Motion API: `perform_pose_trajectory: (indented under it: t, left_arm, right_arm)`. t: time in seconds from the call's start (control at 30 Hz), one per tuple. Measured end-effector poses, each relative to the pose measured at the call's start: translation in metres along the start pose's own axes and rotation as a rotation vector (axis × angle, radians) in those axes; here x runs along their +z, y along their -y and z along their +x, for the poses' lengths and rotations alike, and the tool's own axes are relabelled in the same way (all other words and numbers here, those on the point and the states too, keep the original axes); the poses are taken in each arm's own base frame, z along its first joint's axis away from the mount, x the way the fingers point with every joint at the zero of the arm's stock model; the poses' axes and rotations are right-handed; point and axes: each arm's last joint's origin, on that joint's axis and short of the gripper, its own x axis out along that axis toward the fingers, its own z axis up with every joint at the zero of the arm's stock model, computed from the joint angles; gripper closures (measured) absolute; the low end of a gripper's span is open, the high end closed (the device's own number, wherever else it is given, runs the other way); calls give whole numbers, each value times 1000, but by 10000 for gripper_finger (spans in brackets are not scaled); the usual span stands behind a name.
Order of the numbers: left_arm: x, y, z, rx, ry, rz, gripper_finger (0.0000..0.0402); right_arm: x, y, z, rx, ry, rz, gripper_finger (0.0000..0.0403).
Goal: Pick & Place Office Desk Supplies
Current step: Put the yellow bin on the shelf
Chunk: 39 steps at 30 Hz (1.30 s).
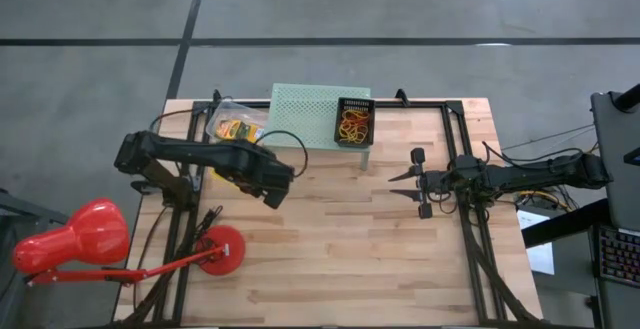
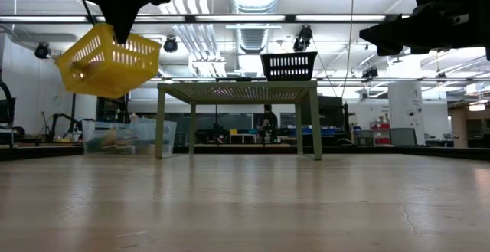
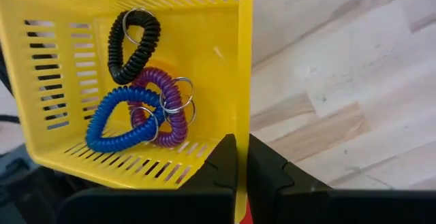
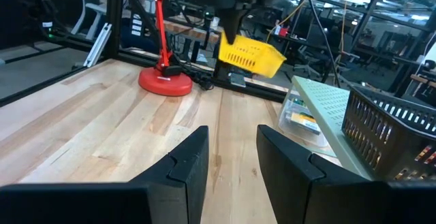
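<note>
A yellow slotted basket [image 2: 107, 60] hangs tilted above the table, with my left gripper [image 3: 242, 146] shut on it. Inside it lie a black coil ring [image 3: 133, 43], a purple one [image 3: 163, 105] and a blue one [image 3: 122, 118]. A black basket [image 1: 355, 119] holding rubber bands stands on the mint-green stand [image 1: 310, 109] at the far edge. A clear bin [image 1: 235, 124] with yellow printed packs lies left of the stand. My right gripper [image 1: 420, 181] waits open at the right, level, holding nothing. My left gripper pinches the top rim of one side wall of the yellow basket [image 3: 243, 125], one finger [image 3: 223, 166] inside the basket and one [image 3: 264, 169] outside. The fingers come from above, pointing down. The basket hangs below them, tilted and clear of the table.
A red desk lamp [image 1: 70, 244] lies off the near left corner, its round base [image 1: 218, 249] on the table. Bare wood [image 1: 340, 239] spreads over the middle and near side. Black frame rails [image 1: 470, 239] run along the table's sides.
</note>
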Motion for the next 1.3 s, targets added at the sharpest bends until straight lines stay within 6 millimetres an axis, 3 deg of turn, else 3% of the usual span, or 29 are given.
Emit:
perform_pose_trajectory:
  t: [0.63,0.97,1.3]
  left_arm:
    - [45,-34,1,16,19,131,387]
    - [50,-39,1,25,20,201,387]
    - [58,-41,-32,-13,181,227,387]
  right_arm:
    - [0,0,0,0,0,0,282]
    - [0,0,0,0,0,0,282]
    - [0,0,0,0,0,0,282]
